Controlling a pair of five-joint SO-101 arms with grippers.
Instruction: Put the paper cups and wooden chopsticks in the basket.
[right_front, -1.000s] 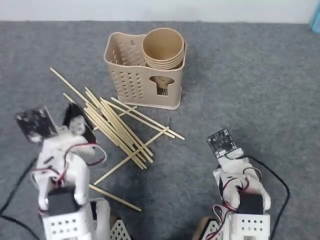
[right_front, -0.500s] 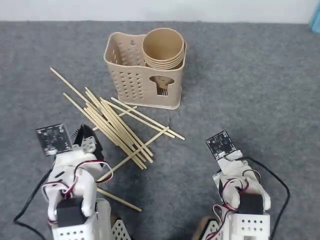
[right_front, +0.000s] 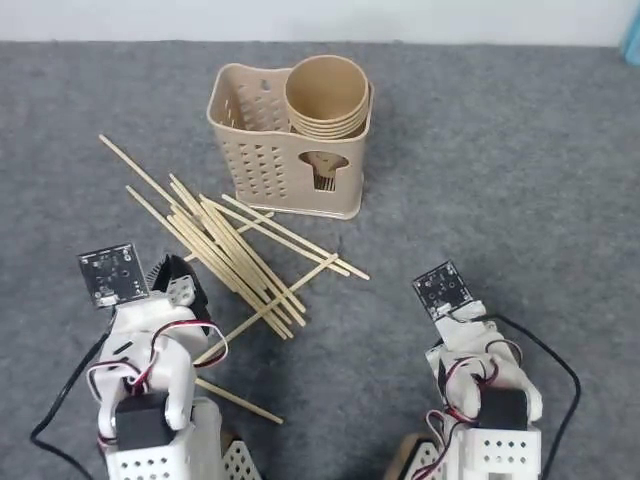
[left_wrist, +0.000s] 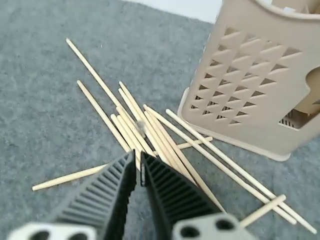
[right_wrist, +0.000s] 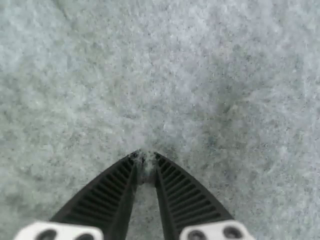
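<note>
The paper cups (right_front: 327, 92) sit in the basket (right_front: 262, 158); the chopsticks (right_front: 243, 258) lie crossed on the table (right_front: 520, 150) beside it. The left claw (left_wrist: 139, 161), near them, and the right claw (right_wrist: 145, 159) are both together and empty; descending unopened would likely scatter sticks
</note>
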